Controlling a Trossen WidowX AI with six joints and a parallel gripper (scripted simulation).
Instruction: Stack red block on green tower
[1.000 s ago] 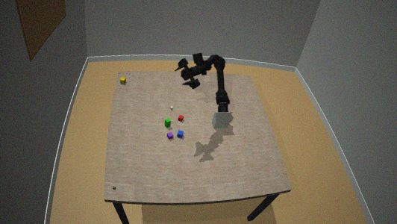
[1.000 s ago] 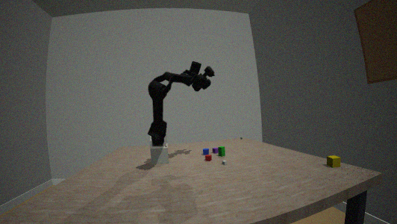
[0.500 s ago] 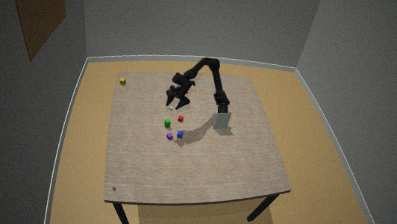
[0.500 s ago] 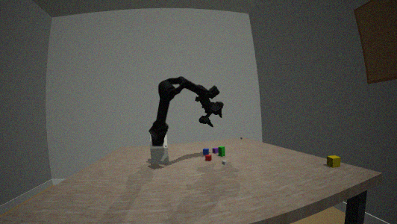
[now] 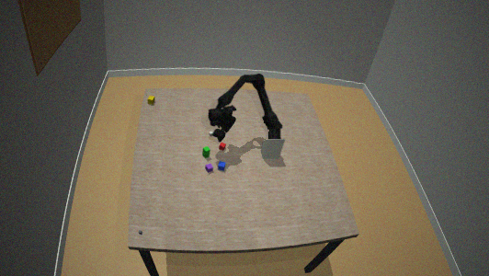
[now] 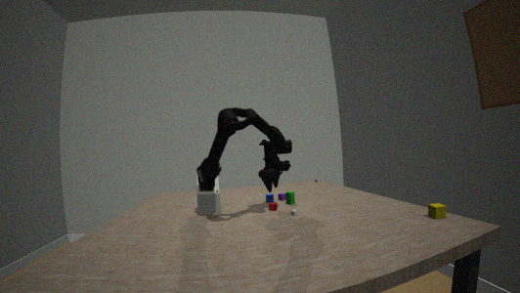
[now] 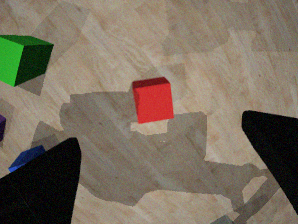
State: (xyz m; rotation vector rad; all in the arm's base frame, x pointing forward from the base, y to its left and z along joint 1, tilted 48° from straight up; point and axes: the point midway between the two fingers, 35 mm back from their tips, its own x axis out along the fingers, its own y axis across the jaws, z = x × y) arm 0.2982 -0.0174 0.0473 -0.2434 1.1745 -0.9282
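Observation:
The red block (image 5: 222, 146) (image 6: 273, 206) (image 7: 153, 101) sits on the table, between the fingers' directions in the wrist view but well below them. The green tower (image 5: 206, 152) (image 6: 290, 197) (image 7: 11, 59) stands upright, taller than the red block and a short way left of it in the top view; the wrist view cuts it off at the left edge. My gripper (image 5: 221, 134) (image 6: 273, 188) (image 7: 165, 133) is wide open and empty, pointing down above the table near the red block. The wrist view shows both fingertips apart, with nothing between them.
A blue block (image 5: 221, 166) (image 6: 270, 198) (image 7: 29, 157) and a purple block (image 5: 210, 167) (image 6: 281, 196) (image 7: 1, 127) lie near the tower. A small white block (image 5: 211, 133) (image 6: 293, 213) lies behind it in the top view. A yellow block (image 5: 151, 99) (image 6: 436, 211) is at a far corner.

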